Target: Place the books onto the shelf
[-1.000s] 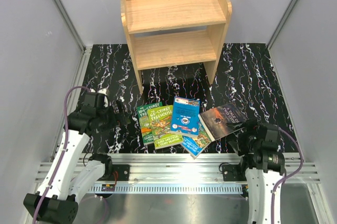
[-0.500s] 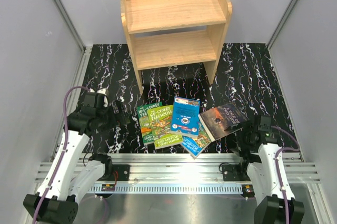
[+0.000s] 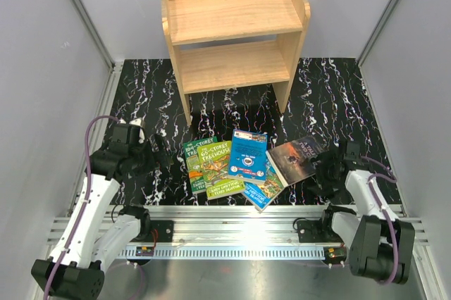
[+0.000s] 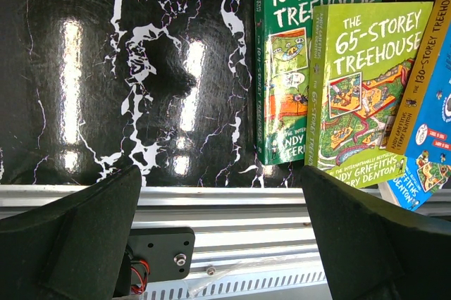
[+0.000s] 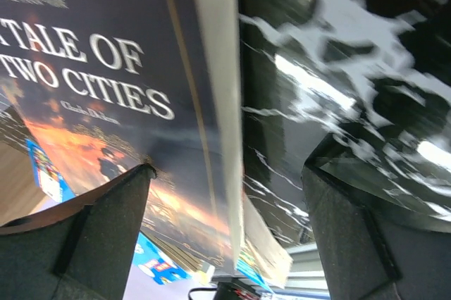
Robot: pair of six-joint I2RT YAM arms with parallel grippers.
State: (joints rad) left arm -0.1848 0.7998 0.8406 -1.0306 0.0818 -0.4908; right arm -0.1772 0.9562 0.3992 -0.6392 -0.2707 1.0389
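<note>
- Black marble-patterned tabletop (image 3: 338, 96) with white veining, enclosed by plain grey walls (image 3: 42, 67). A ribbed aluminium rail (image 3: 232, 226) runs along its near edge, at the bottom of the overhead view.
- Small light-wood shelf unit (image 3: 232, 15) with two flat tiers stands upright at top centre of the overhead view.
- All five thin paperbacks lie flat on the tabletop in an overlapping cluster at lower centre, in front of the shelf unit and apart from it.
- Green "104-Storey Treehouse" paperback (image 3: 190, 163) is leftmost. The green "65-Storey Treehouse" paperback (image 3: 220, 166) overlaps its right side.
- Blue paperback with a white circle (image 3: 248, 153) comes next to the right. It rests on a blue-green paperback (image 3: 264, 193), of which only the lower part shows.
- Dark "A Tale of Two Cities" paperback (image 3: 296, 159) is rightmost, lying at an angle against the cluster's right side.
- Left gripper (image 3: 158, 151) sits at lower left, near the 104-Storey paperback and not touching it. In its wrist view the fingers (image 4: 77, 229) stand wide apart, with only tabletop and rail between them. Nothing is held.
- Right gripper (image 3: 320, 172) sits at lower right, at the dark paperback's right edge. In its wrist view the jaws stand wide apart and straddle that edge, with one finger (image 5: 84, 236) on the cover side and the other on the tabletop side. Contact with the book cannot be determined, and no grip is closed.
</note>
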